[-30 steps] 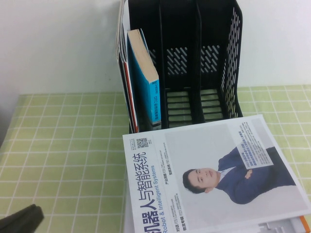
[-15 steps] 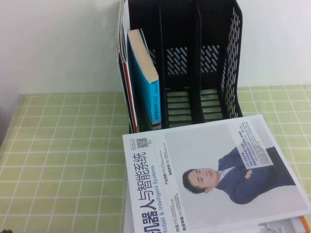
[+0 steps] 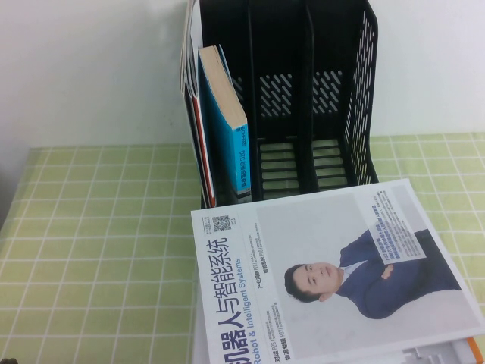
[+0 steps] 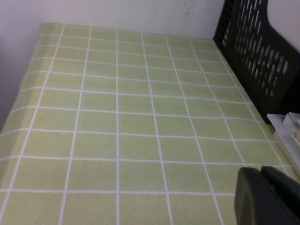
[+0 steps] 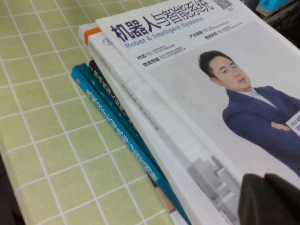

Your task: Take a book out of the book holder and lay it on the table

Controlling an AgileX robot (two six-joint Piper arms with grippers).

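Fingers (image 4: 248, 187) of left gripper (image 4: 263, 174): drawn together, nothing between; gripper low over bare table (image 3: 98, 227) toward 8 o'clock of the book holder (image 3: 333, 91), just out of the high view, well apart from any book, apparently parked. Fingers (image 5: 253, 197) of right gripper (image 5: 265, 180): likewise closed on nothing, hovering over the near corner of the book (image 3: 333, 273), no contact visible; judged free of the book and clear of the work. Book: flat, cover up, at 6 o'clock of the holder, far edge just beside the holder's base, title running along the edge nearest 9 o'clock. Resting not on the cloth itself but on top of a stack: white orange-edged volume (image 5: 140, 89) directly beneath, dark volume (image 5: 105, 89) under that, teal volume (image 5: 117, 122) next, another beneath it, each stepped slightly outward, likely because set down one upon another. Holder: upright at 12 o'clock against the wall, middle and 3 o'clock compartments bare. Thick blue volume (image 3: 223, 114) standing in the 9 o'clock compartment, leaning toward its outer wall for lack of neighbours. Thin white and red items (image 3: 189, 68) at that wall; inside or outside, cannot tell. Task judged essentially complete.
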